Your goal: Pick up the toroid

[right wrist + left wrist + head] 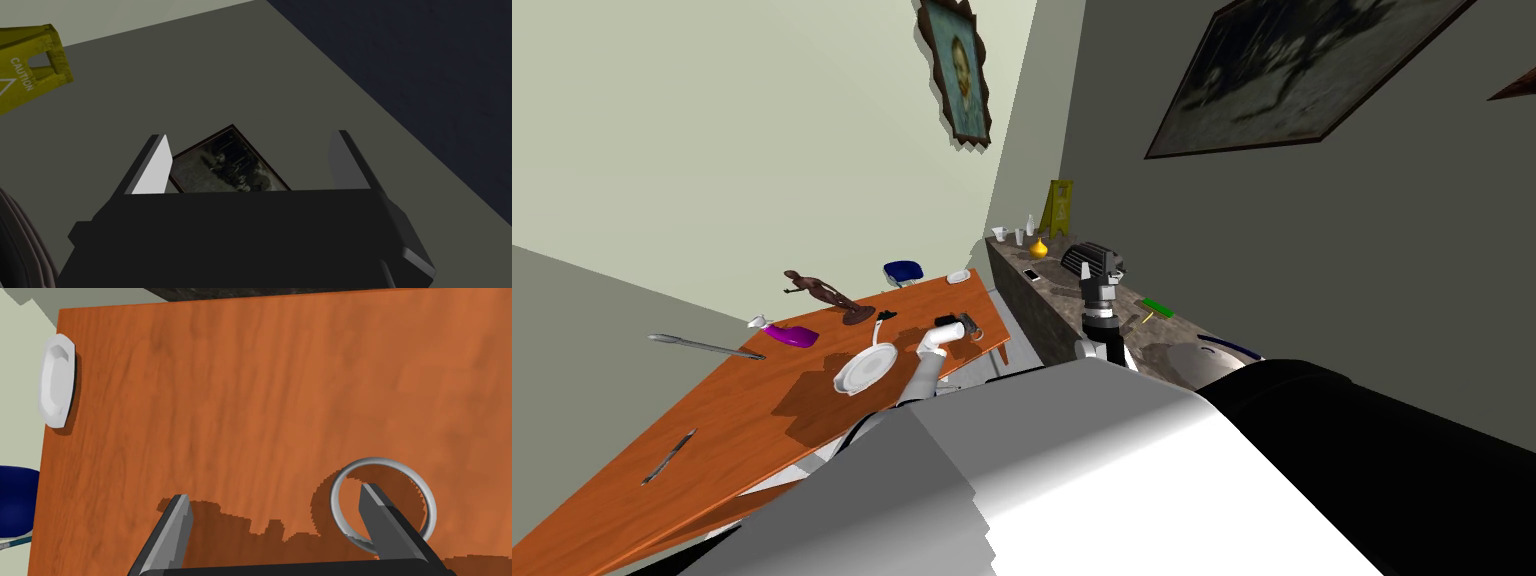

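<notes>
fingers of the left gripper are spread wide, pinching nothing. one blade tip sits inside the hole of the toroid and the other stands well outside it, so one side of the grey ring lies between them. reads as a deliberate rim grasp: the ring lies flat on the wooden counter, too low and too wide to take across its whole span, so straddle one wall and pinch that. can't tell whether the inner blade touches the ring or hangs just above the wood; the shadow hugging the blades suggests the hand is low. in the head view the toroid sits toward the far end of the wooden counter, on the side facing the dark stone counter, right under the left hand. closing should catch the rim if the blades are low enough; if they're high, the ring may just skate sideways. white dish sits at the counter's edge, well apart from the grasp, no interference. right gripper is raised above the dark stone counter, blades spread and empty, my guess is it's parked clear of the working arm. only legible writing: "caution" on the yellow floor sign. no brand marks readable anywhere.
</notes>
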Tool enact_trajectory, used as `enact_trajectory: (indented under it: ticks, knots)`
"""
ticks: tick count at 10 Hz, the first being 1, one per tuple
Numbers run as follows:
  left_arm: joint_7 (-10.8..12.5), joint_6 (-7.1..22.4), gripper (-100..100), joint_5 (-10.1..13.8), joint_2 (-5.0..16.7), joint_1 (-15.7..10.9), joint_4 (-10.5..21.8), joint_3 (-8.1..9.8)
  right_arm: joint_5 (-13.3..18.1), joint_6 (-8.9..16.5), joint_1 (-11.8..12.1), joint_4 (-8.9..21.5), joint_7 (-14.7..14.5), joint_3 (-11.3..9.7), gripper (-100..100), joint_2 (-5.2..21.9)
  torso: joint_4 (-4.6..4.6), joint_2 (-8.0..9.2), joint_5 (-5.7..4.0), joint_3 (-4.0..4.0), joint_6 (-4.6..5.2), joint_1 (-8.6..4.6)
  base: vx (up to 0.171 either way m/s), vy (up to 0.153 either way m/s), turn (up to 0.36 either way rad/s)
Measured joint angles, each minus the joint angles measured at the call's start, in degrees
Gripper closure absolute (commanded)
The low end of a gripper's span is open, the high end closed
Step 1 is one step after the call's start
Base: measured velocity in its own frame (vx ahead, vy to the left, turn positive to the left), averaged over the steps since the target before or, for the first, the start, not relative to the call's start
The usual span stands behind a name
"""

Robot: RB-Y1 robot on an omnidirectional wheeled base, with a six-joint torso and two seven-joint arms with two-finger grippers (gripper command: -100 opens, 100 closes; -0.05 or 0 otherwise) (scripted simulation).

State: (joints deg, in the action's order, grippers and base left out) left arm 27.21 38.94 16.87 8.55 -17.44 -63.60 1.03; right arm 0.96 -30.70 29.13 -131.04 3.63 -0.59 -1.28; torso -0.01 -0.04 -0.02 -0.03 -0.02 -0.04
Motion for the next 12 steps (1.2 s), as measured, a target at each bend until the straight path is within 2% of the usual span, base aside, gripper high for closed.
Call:
enact_trajectory:
  ticks: [2,4,5,10,12]
  knots:
    - [0.28,0.89,-100,1.05,0.42,-1.73,3.17,0.11,0.0,0.0,0.0,0.0,0.0,0.0,0,0.0,0.01,0.01,0.0,0.01,0.0,0.03,0.012,-0.012,0.012]
    - [1.59,3.64,-100,1.8,0.62,-3.63,6.56,0.33,0.0,0.0,0.0,0.0,0.0,0.0,0,0.0,0.0,-0.01,0.0,-0.01,0.0,0.0,0.013,-0.015,0.006]
    - [2.55,5.73,-100,1.55,0.45,-3.78,6.88,0.34,0.0,0.0,0.0,0.0,0.0,0.0,0,0.0,0.0,0.0,0.0,0.0,0.0,-0.01,0.007,-0.011,0.005]
    - [4.82,10.36,-100,2.35,0.45,-6.86,12.61,0.57,0.0,0.0,0.0,0.0,0.0,0.0,0,0.0,0.01,0.02,0.0,0.01,0.0,0.02,0.008,-0.009,0.005]
    - [5.48,12.0,-100,3.13,0.6,-8.68,16.32,0.81,0.0,0.0,0.0,0.0,0.0,0.0,0,0.0,0.0,0.01,0.0,0.01,0.0,0.01,0.011,-0.013,0.008]
